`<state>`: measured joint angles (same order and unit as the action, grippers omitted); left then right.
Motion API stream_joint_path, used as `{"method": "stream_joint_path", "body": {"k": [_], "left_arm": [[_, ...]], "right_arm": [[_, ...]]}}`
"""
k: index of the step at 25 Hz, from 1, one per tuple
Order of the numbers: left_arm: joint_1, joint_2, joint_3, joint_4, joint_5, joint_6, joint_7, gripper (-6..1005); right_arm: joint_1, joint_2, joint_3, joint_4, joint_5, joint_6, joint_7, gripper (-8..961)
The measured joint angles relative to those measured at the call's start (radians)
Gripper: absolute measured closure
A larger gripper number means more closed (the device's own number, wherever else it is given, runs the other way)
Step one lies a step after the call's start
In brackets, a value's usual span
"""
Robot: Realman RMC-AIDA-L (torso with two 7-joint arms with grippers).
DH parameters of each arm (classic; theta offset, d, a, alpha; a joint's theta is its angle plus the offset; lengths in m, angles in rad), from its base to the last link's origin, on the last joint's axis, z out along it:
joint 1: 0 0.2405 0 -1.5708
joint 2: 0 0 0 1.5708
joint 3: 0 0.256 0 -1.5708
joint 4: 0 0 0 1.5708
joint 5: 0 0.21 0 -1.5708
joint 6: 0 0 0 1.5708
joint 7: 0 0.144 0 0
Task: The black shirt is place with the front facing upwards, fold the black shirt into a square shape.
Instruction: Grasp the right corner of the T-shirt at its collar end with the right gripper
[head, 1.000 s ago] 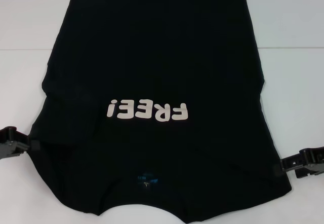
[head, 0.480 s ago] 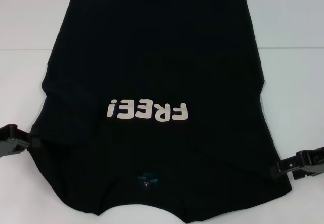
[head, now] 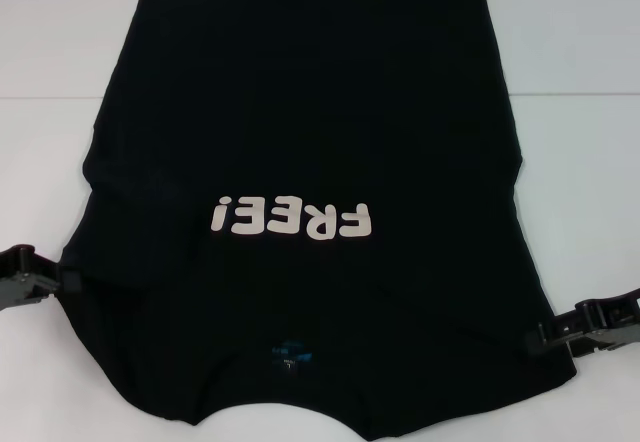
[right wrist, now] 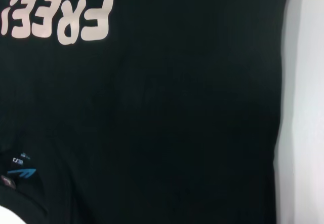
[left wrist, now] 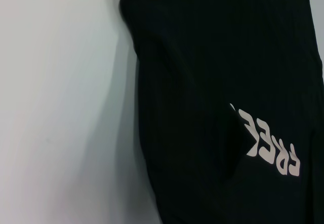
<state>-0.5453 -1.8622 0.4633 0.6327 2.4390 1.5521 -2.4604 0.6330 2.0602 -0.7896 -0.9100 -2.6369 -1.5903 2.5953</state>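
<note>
The black shirt (head: 310, 112) lies spread flat on the white table, front up, with its collar towards me. Its white "FREE!" print (head: 292, 217) reads upside down, and the small blue neck label (head: 288, 354) is near the front edge. My left gripper (head: 68, 282) is at the shirt's left sleeve edge. My right gripper (head: 538, 340) reaches onto the shirt's right sleeve edge. The left wrist view shows the shirt (left wrist: 212, 82) and its print (left wrist: 266, 143). The right wrist view shows the shirt (right wrist: 167, 107), the print (right wrist: 61, 19) and the label (right wrist: 20, 172).
The white table (head: 580, 82) shows on both sides of the shirt and beyond its hem at the far end. The shirt's collar end just reaches the near edge of the head view.
My right gripper has moved slightly inwards at the shirt's right edge. The left gripper and the shirt have hardly moved.
</note>
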Motion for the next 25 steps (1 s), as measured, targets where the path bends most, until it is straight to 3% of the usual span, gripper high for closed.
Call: {"method": "stream_joint_path", "body": {"k": [16,25], "left_arm": [[0.0,0.0,0.0,-0.001,0.0,0.001,0.0,970],[-0.002,0.0,0.0,-0.001,0.0,0.003,0.0,971]], "right_arm": [[0.009,0.001,-0.006,0.031,0.024,0.01,-0.014,154],[0.011,-0.017,-0.009,0.078,0.082,0.009,-0.032,154]]}}
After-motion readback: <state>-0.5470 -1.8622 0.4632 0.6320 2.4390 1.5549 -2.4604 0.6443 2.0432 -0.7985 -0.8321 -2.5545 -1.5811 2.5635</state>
